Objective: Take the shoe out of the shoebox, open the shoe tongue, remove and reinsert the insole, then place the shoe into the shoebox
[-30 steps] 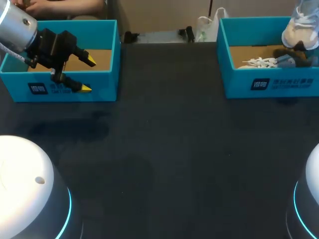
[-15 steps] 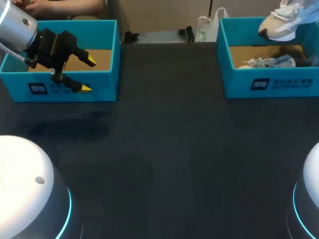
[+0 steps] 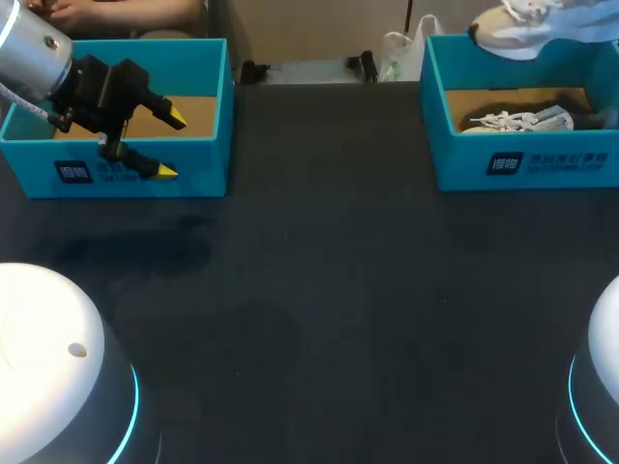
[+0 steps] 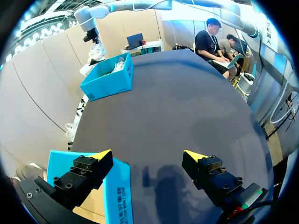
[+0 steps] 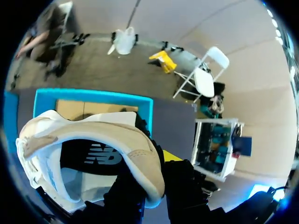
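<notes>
A white and beige shoe [image 3: 537, 24] hangs above the back wall of the right blue shoebox [image 3: 522, 164]. Its toe points left. In the right wrist view my right gripper [image 5: 156, 172] is shut on the shoe [image 5: 93, 140] at its heel collar, with the shoebox [image 5: 93, 99] below and ahead. A second white shoe [image 3: 517, 121] lies inside that box. My left gripper [image 3: 172, 145] hovers open over the front wall of the left blue box [image 3: 198, 179]. In the left wrist view the left gripper [image 4: 147, 156] holds nothing, and the far shoebox [image 4: 110, 79] shows ahead.
The dark table [image 3: 319, 290] stretches between the two boxes. The left box [image 4: 117, 196] lies under one left finger. Small black items [image 3: 363, 66] and a white bag [image 3: 397, 53] sit on the floor beyond the table's back edge.
The shoe turned to the left above the right box, its toe now pointing left. The left arm stayed still.
</notes>
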{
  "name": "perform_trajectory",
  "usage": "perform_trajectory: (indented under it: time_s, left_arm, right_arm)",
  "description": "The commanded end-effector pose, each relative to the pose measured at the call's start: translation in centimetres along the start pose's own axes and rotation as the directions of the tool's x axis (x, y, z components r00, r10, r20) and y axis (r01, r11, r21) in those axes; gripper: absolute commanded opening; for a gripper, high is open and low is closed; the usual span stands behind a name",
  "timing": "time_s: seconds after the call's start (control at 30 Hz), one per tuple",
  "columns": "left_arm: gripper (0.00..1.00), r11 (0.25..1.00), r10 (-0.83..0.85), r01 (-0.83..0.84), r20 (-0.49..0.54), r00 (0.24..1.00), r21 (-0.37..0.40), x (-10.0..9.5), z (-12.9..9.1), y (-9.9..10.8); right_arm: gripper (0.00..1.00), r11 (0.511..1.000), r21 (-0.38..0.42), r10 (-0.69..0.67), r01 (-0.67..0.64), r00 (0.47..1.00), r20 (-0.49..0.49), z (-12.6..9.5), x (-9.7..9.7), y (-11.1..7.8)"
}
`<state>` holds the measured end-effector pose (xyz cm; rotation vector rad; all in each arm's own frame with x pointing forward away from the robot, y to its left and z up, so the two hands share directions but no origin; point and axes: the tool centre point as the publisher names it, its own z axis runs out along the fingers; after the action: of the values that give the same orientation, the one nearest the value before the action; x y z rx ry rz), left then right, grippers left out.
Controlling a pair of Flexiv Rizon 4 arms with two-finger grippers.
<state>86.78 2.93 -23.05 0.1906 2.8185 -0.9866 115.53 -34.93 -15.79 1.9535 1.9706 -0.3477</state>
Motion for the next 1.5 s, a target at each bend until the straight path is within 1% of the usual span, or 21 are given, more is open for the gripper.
perform_trajectory:
  time_s: [0.03,0.37,0.53,0.57,0.7,0.73,0.77,0.97,1.5]
  left_arm:
    - [1.00,1.000,0.000,0.000,-0.002,1.000,-0.004,0.0,0.0,-0.1]
    - [1.00,1.000,0.000,0.000,-0.002,1.000,-0.004,0.0,0.0,-0.1]
    - [1.00,1.000,0.000,0.000,-0.002,1.000,-0.004,0.0,0.0,-0.1]
    - [1.00,1.000,0.000,0.000,-0.002,1.000,-0.004,0.0,0.0,-0.1]
    - [1.00,1.000,0.000,0.000,-0.002,1.000,-0.004,0.0,0.0,-0.1]
    - [1.00,1.000,0.000,0.000,-0.002,1.000,-0.004,0.0,0.0,-0.1]
    - [1.00,1.000,0.000,0.000,-0.002,1.000,-0.004,0.0,0.0,-0.1]
    - [1.00,1.000,0.000,0.000,-0.002,1.000,-0.004,0.0,0.0,-0.1]
    - [1.00,1.000,0.000,0.000,-0.002,1.000,-0.004,0.0,0.0,-0.1]
  right_arm:
    - [0.00,0.991,0.025,0.132,-0.132,0.991,-0.004,-0.3,-0.1,0.5]
    - [0.00,0.991,0.025,0.132,-0.132,0.991,-0.004,-0.3,-0.1,0.5]
    - [0.00,0.992,0.013,0.123,-0.124,0.992,0.006,0.6,0.3,0.3]
    - [0.00,0.994,0.000,0.110,-0.110,0.994,0.009,0.9,0.5,0.3]
    - [0.00,0.996,-0.010,0.093,-0.092,0.996,0.015,1.3,1.4,0.0]
    - [0.00,0.997,-0.007,0.078,-0.078,0.997,0.008,1.5,1.8,-0.1]
    - [0.00,0.997,-0.011,0.081,-0.080,0.997,0.020,1.7,2.0,-0.1]
    - [0.00,0.997,-0.004,0.079,-0.079,0.997,0.015,3.1,3.0,-0.3]
    - [0.00,0.994,0.044,0.103,-0.104,0.994,0.025,7.5,4.6,-0.2]
